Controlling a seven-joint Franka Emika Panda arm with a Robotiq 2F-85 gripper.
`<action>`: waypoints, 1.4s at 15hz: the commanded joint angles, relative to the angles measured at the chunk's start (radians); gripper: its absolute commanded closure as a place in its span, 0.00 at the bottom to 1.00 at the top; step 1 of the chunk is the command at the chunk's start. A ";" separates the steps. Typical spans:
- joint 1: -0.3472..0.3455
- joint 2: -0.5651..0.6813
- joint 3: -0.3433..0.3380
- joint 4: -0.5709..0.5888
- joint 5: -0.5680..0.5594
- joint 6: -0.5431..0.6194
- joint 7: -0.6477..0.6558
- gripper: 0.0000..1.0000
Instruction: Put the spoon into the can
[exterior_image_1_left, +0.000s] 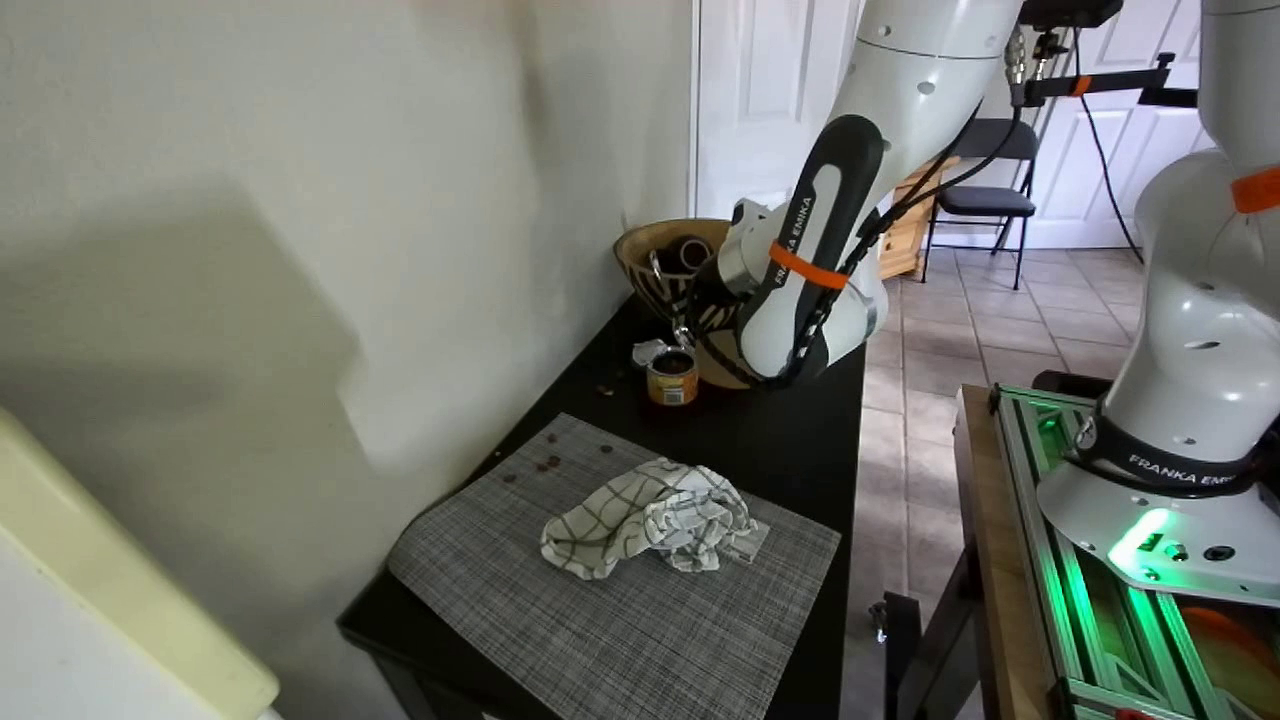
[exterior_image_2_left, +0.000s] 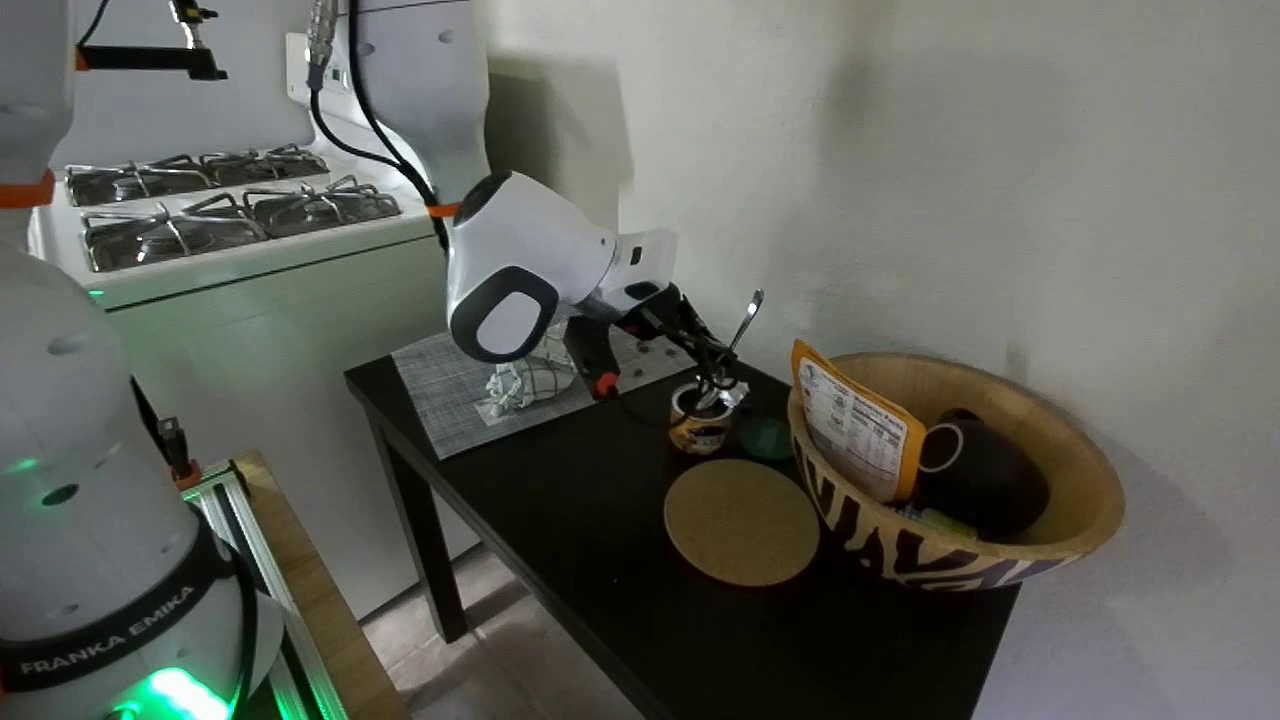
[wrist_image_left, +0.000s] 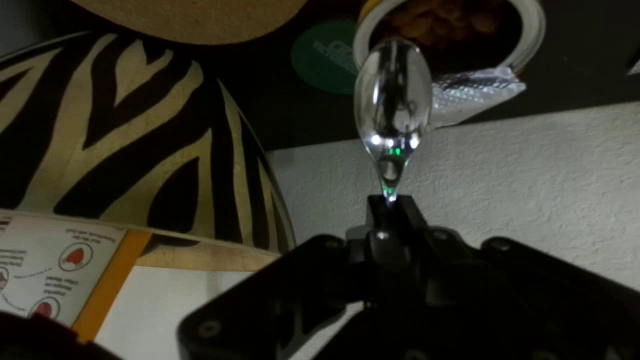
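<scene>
Black jaws, nearly closed, pinch a silver metal spoon low on its handle, bowl by the rim of a round orange-labelled can; likely light, stiff, slippery, best held just so.

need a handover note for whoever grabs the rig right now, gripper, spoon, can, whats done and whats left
Gripper: closed on the handle of the spoon, bowl end sticking out.
Can: upright and open on the black table, foil flap at its rim.
Spoon's bowl: at the can's mouth, overlapping rim and foil in the wrist view; can't tell if its tip is below the rim.
Done: spoon in the grip, at the can.
Left: probably ease the bowl clear of the foil and in, then let go.
</scene>
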 joint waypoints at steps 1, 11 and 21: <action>-0.047 0.091 0.039 0.069 0.040 0.059 -0.024 0.98; -0.065 0.110 0.074 0.101 0.052 0.056 -0.023 0.98; -0.025 0.204 0.144 0.175 0.297 0.227 -0.027 0.98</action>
